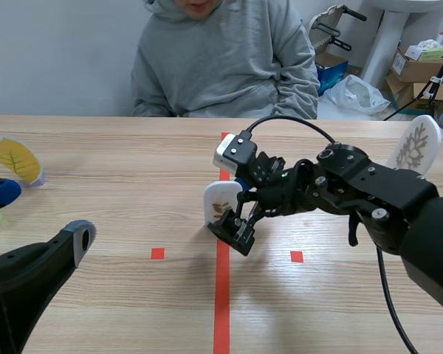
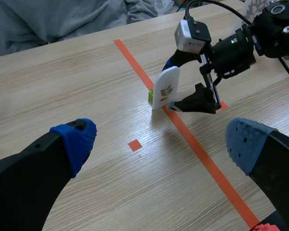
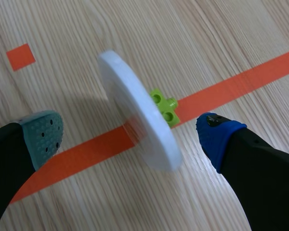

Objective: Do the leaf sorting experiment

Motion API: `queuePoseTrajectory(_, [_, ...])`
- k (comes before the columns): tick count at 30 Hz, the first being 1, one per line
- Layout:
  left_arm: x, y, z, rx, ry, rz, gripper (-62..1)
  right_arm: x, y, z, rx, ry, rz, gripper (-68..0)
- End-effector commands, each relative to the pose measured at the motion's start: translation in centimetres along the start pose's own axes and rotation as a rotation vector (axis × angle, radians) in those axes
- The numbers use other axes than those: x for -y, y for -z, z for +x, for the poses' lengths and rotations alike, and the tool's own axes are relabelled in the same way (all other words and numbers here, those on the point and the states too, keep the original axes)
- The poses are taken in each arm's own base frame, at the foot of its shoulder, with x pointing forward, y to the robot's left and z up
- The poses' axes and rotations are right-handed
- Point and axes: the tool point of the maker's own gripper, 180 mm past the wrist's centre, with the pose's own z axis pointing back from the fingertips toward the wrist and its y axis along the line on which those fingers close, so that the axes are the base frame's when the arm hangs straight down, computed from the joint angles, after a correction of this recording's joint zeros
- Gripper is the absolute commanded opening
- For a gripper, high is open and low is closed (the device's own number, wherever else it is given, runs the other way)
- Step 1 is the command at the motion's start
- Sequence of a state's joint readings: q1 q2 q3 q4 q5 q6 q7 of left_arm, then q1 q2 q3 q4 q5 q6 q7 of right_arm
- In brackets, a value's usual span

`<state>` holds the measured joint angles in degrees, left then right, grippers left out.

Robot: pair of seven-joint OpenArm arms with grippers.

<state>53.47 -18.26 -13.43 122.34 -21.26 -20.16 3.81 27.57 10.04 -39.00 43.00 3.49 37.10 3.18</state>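
A white leaf card with a brown-green sprig printed on it stands upright on a small green brick, right on the orange tape line. My right gripper is open, one finger on each side of the card and neither pad touching it. In the left wrist view the same card stands ahead of my left gripper, which is open and holds nothing, well short of the card. The left arm lies low near the table's front left.
A yellow leaf card stands at the far left edge. A white card with a branching leaf print stands at the far right. A person in a grey hoodie sits across the table.
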Motion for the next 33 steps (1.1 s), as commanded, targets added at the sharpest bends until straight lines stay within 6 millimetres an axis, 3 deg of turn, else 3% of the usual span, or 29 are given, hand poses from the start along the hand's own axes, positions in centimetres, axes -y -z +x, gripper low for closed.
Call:
queuePoseTrajectory(1, [0.0,0.0,0.5,0.025,-0.005,0.001,-3.7,0.5,0.1,2.4,0.058,-0.032,-0.008,-11.3])
queuePoseTrajectory(5, [0.0,0.0,0.5,0.025,-0.005,0.001,-3.7,-0.5,0.6,2.9,0.081,-0.049,0.015,-11.4])
queuePoseTrajectory(10, [0.0,0.0,0.5,0.025,-0.005,0.001,-3.7,-0.8,0.8,2.4,0.087,-0.041,-0.01,-20.6])
queuePoseTrajectory(15, [0.0,0.0,0.5,0.025,-0.005,0.001,-3.7,-1.3,0.9,2.0,0.094,-0.029,-0.008,-21.7])
queuePoseTrajectory(19, [0.0,0.0,0.5,0.025,-0.005,0.001,-3.7,-1.0,0.9,2.0,0.097,-0.028,-0.029,-31.1])
queuePoseTrajectory(33, [0.0,0.0,0.5,0.025,-0.005,0.001,-3.7,-1.1,0.7,1.9,0.111,-0.023,-0.028,-50.2])
